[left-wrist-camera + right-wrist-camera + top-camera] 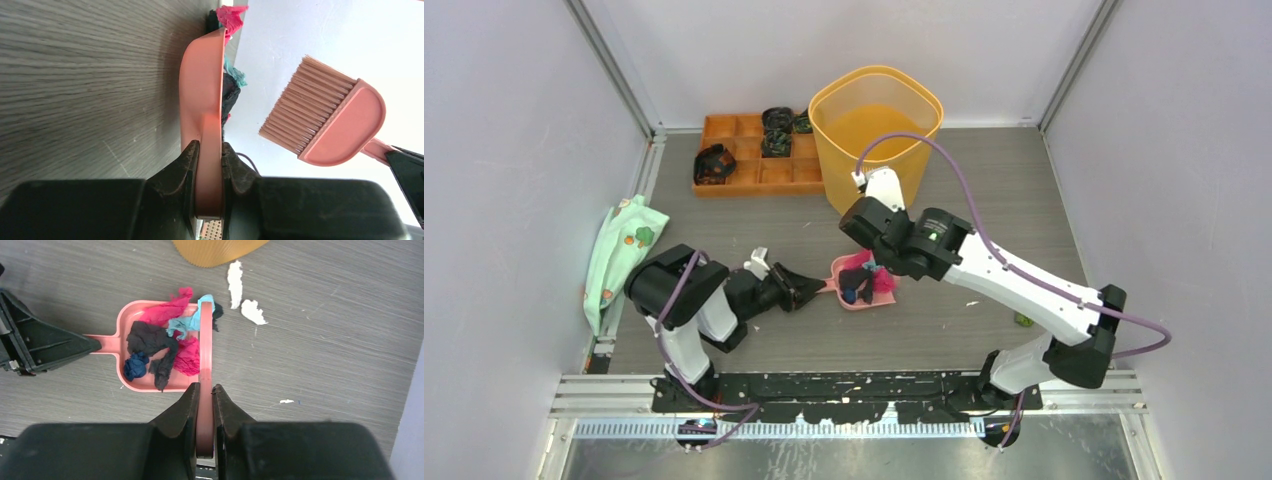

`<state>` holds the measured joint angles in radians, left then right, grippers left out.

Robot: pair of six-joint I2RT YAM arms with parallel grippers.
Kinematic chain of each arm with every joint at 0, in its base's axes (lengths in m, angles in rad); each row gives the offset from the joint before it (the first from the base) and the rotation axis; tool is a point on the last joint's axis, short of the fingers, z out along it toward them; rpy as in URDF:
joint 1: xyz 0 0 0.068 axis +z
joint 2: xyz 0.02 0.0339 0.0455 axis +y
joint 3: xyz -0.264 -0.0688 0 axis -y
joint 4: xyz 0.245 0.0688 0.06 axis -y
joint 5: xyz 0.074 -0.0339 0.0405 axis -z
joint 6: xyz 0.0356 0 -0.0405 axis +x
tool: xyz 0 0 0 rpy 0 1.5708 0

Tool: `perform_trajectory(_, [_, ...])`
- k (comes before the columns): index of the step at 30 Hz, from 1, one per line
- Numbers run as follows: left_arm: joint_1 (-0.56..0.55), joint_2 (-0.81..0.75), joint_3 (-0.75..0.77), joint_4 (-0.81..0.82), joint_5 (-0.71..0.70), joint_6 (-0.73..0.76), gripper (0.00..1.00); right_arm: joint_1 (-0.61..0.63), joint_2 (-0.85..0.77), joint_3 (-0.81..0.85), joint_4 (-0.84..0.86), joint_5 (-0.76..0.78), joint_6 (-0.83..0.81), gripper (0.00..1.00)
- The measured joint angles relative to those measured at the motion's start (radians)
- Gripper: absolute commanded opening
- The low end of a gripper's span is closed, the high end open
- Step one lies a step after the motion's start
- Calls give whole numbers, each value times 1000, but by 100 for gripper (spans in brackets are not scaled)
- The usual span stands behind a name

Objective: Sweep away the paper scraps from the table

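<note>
left pincer (209, 150) pinches the dustpan (127, 320) handle, right pincer (205, 392) pinches the brush (205, 335); a careless tilt could spill the heaped paper scraps (150, 340) onto the surface (325, 365).

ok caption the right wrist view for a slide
Right gripper holds the pink brush at the mouth of the dustpan, coloured paper scraps gathered inside, two white scraps loose on the table.

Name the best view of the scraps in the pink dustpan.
Right wrist: looks straight down on the crumpled coloured paper scraps. Top external shows a small cluster; left wrist only edge-on bits.
</note>
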<state>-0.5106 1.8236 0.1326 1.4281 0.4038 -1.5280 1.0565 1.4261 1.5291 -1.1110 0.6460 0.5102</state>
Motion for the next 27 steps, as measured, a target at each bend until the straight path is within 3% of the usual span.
perform_trajectory(10, [-35, -97, 15, -21, -48, -100, 1, -52, -88, 29, -149, 108, 99, 1])
perform_trajectory(20, [-42, -222, 32, -49, -97, -227, 0, -334, -209, -108, -214, 124, 116, 0])
perform_trajectory(24, [-42, -332, 55, -159, -104, -254, 0, -397, -226, -155, -203, 90, 87, 0])
perform_trajectory(27, [-43, -500, 102, -345, -108, -245, 1, -423, -225, -188, -183, 63, 71, 0])
